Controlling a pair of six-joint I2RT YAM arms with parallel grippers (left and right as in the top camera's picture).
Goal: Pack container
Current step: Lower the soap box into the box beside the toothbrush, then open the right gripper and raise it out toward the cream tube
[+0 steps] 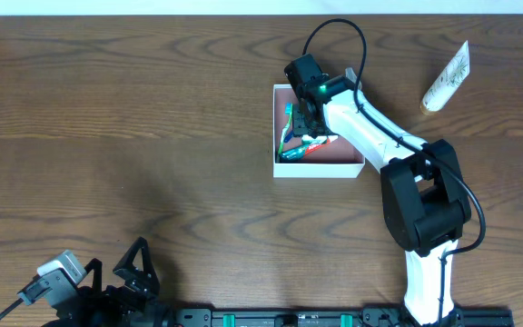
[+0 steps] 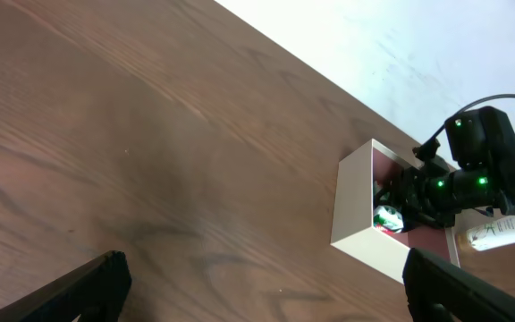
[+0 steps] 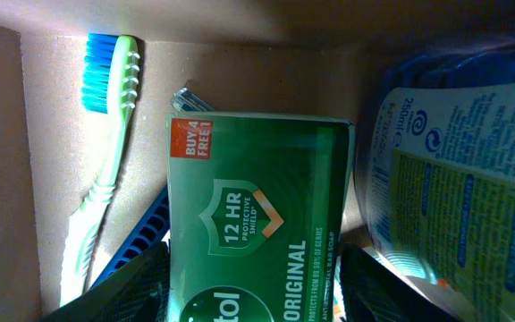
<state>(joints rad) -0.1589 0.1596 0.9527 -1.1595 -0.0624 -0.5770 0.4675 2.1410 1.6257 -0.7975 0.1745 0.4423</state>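
Observation:
The container (image 1: 320, 169) is a shallow white box with a pink floor, right of the table's middle; it also shows in the left wrist view (image 2: 365, 215). My right gripper (image 1: 305, 118) reaches down into it. In the right wrist view a green soap box (image 3: 257, 233) lies between the fingers (image 3: 392, 286) of the right gripper (image 3: 257, 291), with a thin gap on the right side, so the jaws stand open. Beside it lie a green toothbrush (image 3: 105, 134), a blue comb (image 3: 146, 233) and a blue-labelled bottle (image 3: 445, 179). My left gripper (image 2: 262, 286) hangs open over bare wood at the front left (image 1: 139, 263).
A cream tube (image 1: 447, 77) lies on the wooden table at the back right, beyond the container; the left wrist view shows the tube (image 2: 508, 234) too. The right arm's black base (image 1: 372, 316) stands at the front right.

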